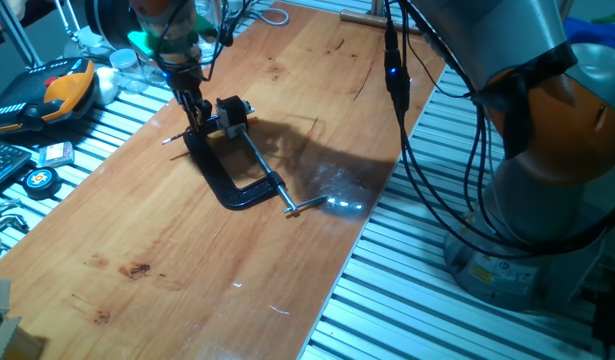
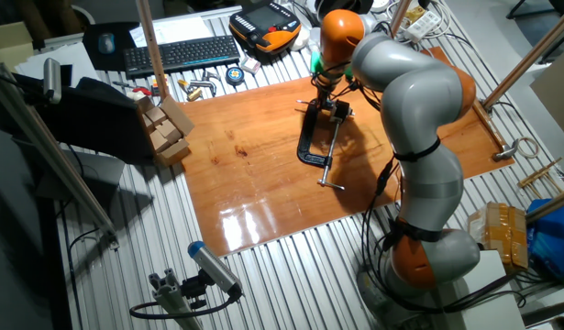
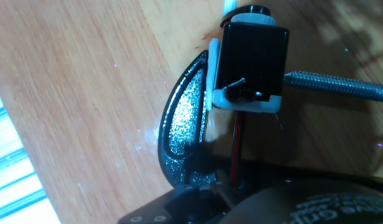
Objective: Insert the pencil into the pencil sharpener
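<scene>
While gripping the pencil (image 3: pixel 237 148), the hand (image 1: pixel 194 108) points it into the pencil sharpener (image 3: pixel 249 60).

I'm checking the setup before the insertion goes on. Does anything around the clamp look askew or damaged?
Nothing stands out. The black clamp lies flat on the wooden table, holding the pencil sharpener. In the hand view the pencil runs straight up to the sharpener's underside from the gripper. No spill or breakage shows.

Pencil (image 3: pixel 236 146) tip apparently inside clamp-held sharpener (image 3: pixel 252 59).
</scene>
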Robot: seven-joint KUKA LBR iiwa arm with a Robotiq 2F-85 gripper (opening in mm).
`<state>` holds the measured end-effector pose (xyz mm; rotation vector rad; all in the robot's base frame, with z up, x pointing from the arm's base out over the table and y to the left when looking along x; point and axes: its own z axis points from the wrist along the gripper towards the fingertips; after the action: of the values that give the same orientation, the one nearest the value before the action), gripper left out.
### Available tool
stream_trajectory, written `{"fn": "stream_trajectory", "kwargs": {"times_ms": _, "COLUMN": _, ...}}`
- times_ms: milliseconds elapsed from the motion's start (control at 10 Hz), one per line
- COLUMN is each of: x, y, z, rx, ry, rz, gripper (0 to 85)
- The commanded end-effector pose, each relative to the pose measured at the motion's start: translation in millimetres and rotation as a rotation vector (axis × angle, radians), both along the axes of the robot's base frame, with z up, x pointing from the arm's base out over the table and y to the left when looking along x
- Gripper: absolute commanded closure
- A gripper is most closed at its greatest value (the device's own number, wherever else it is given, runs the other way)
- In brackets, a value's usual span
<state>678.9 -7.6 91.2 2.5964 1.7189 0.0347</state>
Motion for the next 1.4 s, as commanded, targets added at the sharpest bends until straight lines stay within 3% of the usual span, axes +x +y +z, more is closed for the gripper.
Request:
{"fn": "stream_trajectory", "kwargs": {"times_ms": 0, "x": 0.5, "y": 1.8, "z": 3.6, "rx": 0.0, "ry": 0.0, "rz": 0.006, "gripper": 51.0}}
{"fn": "stream_trajectory", "kwargs": {"times_ms": 100, "x": -0.1, "y": 6.6, "z": 7.0, "rx": -0.001, "ry": -0.006, "rz": 0.025, "gripper": 51.0}}
{"fn": "stream_trajectory", "kwargs": {"times_ms": 300, "x": -0.5, "y": 13.9, "z": 11.8, "rx": -0.006, "ry": -0.02, "rz": 0.06, "gripper": 85.0}}
{"fn": "stream_trajectory", "kwargs": {"times_ms": 500, "x": -1.2, "y": 19.9, "z": 16.8, "rx": -0.009, "ry": -0.025, "rz": 0.105, "gripper": 85.0}}
{"fn": "stream_trajectory", "kwargs": {"times_ms": 700, "x": -3.4, "y": 22.4, "z": 19.1, "rx": 0.001, "ry": -0.031, "rz": 0.225, "gripper": 85.0}}
{"fn": "stream_trajectory", "kwargs": {"times_ms": 1000, "x": -7.7, "y": 22.9, "z": 21.4, "rx": 0.002, "ry": -0.04, "rz": 0.594, "gripper": 85.0}}
{"fn": "stream_trajectory", "kwargs": {"times_ms": 1300, "x": -11.2, "y": 24.2, "z": 23.2, "rx": -0.042, "ry": -0.007, "rz": 0.984, "gripper": 85.0}}
